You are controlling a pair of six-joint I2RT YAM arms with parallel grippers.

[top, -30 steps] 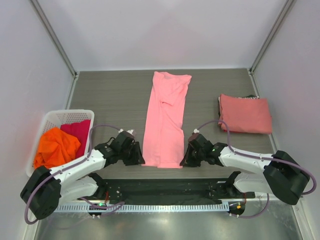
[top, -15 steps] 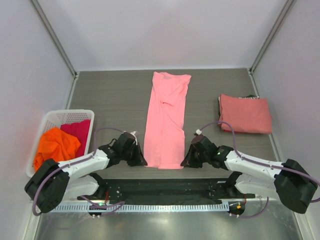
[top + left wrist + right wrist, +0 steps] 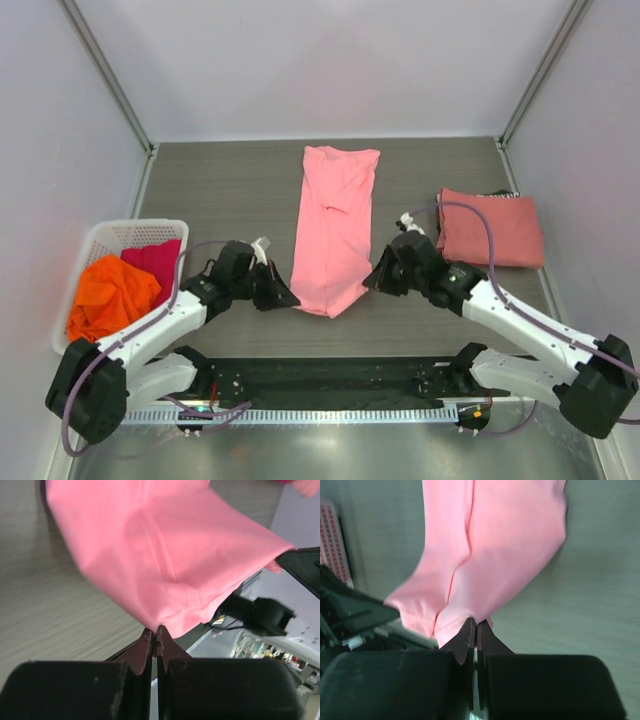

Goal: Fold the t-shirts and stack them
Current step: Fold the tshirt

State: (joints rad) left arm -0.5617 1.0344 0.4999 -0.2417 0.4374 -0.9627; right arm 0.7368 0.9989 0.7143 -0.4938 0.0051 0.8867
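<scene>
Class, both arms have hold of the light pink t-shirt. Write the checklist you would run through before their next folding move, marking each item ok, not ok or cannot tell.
1. Left pincer shut on a near hem corner of the pink shirt: ok.
2. Right pincer shut on the other near corner: ok.
3. Both corners raised to the same height: cannot tell.
4. Far collar end lying on the table: ok, though a crease runs mid-shirt.
5. Fold path towards the collar free of other things: ok. The folded salmon shirt lies apart on the right, and the basket sits to the left.
</scene>
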